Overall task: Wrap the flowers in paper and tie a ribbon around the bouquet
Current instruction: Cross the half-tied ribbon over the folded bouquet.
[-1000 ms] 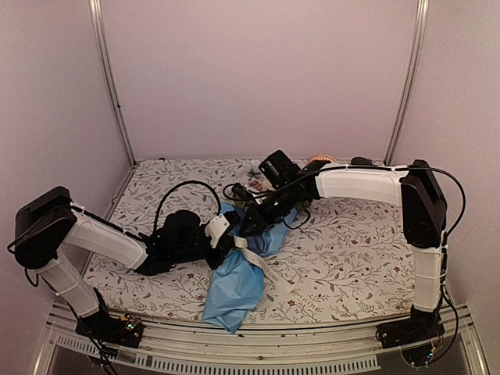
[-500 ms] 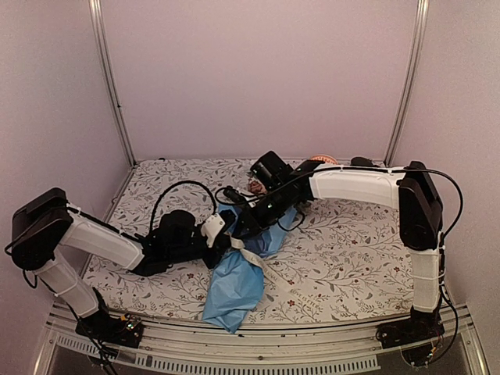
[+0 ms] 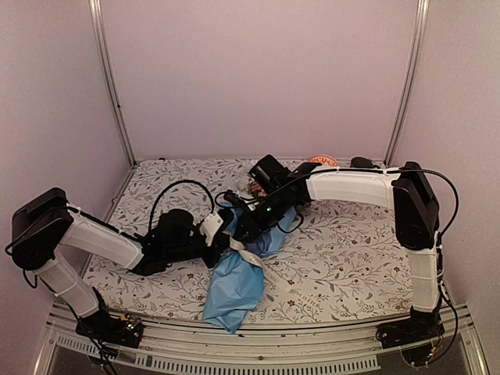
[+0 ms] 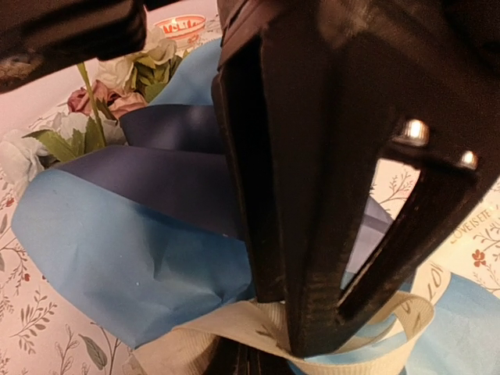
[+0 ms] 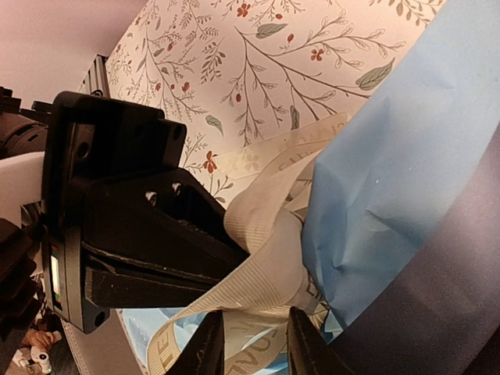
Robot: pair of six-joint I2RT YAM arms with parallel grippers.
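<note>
Over the last second the right fingers (image 5: 209,351) have gone from closed to a narrow gap and slid closer to the left fingers (image 4: 312,234), so the two pairs now stand almost tip to tip over the middle of the bouquet (image 3: 238,269). The ribbon (image 5: 266,250) lies in that gap and no longer looks pinched (the fold there is thick, so a light touch cannot be ruled out). The left fingers have stayed clamped flat on a loop of the ribbon, which comes out at their tips and bunches into a crossing just beyond them, against the wrap. Right behind that crossing the paper (image 4: 117,250) bulges, light blue outside with its navy face showing in the folds. Farther out from the fingers the flowers (image 4: 101,101) stick out of the open end, and the paper's tail trails toward the near edge of the worktop (image 5: 258,47). My reading is that the right side is letting go to regrip. The tie is only half made and the left side alone holds it, so a pull now could loosen the band.
</note>
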